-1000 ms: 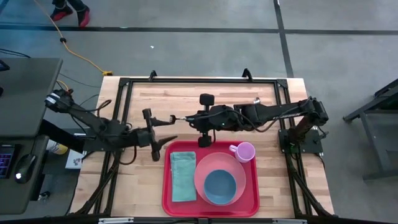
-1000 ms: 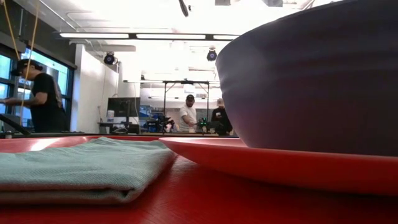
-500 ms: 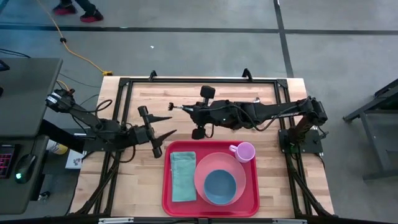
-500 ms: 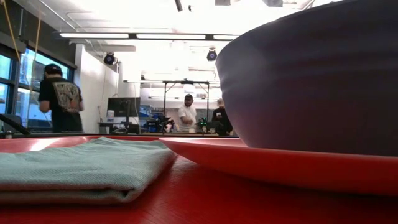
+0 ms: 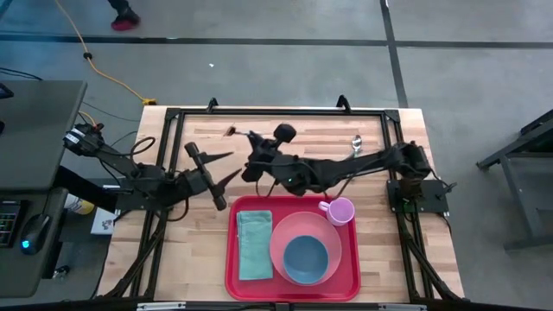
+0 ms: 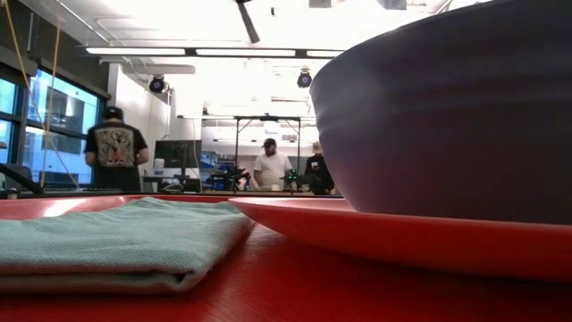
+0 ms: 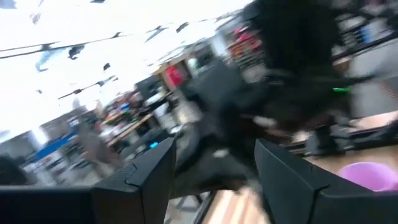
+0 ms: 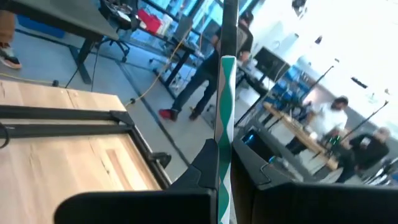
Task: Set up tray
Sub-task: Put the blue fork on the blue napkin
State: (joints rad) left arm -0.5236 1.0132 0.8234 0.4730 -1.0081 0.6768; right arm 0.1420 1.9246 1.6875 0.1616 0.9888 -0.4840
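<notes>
The red tray (image 5: 235, 278) lies at the table's near middle. On it lie a folded green cloth (image 5: 254, 244) and a pink plate (image 5: 324, 235) that bears a blue bowl (image 5: 305, 259). A purple cup (image 5: 340, 210) stands in its far right corner. My right gripper (image 5: 251, 140) hangs over the bare wood beyond the tray, shut on a thin utensil (image 8: 224, 93) with a green-and-white patterned stem. My left gripper (image 5: 233, 165) hovers open to the left of it, nothing between its fingers (image 7: 152, 177). My right gripper pinches the utensil's patterned stem (image 8: 222, 163) between its two fingers (image 8: 205, 171). The fingers reach about level from the table's right. The utensil sticks out past the fingertips toward the far left, its small end (image 5: 232, 131) free. It is lifted clear of the table.
A metal spoon (image 5: 355, 142) lies on the wood at the far right. A black frame (image 5: 276, 111) runs round the table's edges. Bare wood shows left of the tray and along the far side. People stand in the room beyond the table.
My right gripper has swung from pointing at the table's left edge to pointing far-left, and has carried the utensil toward the far edge, still shut on it. My left gripper has stayed in place and turned its open fingers a little toward the far edge.
</notes>
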